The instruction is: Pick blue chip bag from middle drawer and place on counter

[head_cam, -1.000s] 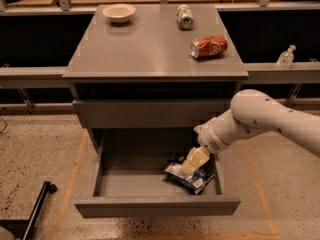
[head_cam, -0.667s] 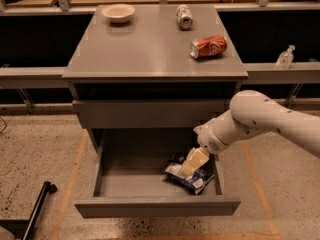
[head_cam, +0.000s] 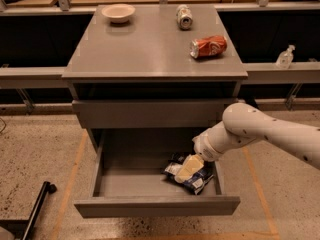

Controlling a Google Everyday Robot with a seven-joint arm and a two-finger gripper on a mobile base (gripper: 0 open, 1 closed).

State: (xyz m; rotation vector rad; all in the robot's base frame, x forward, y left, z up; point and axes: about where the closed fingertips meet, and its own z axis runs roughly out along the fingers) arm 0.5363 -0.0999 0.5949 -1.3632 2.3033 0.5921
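**Position.** Gripper (head_cam: 188,167) is down inside the open drawer (head_cam: 155,206), at its right front. The bag (head_cam: 198,178) lies on the drawer floor directly under the gripper, reaching a little to its right.

**State.** In contact with the bag or just over it. Cannot tell whether it grasps the bag or is released.

**Step, as judged.** The pick. The bag is not yet lifted.

**Next move calls for.**
- A confirmed hold.
- A lift towards the drawer's front, clear of the upper drawer (head_cam: 150,114) overhead.
- A carry to the counter (head_cam: 150,54), well above the gripper, setting down away from the red can (head_cam: 208,46).
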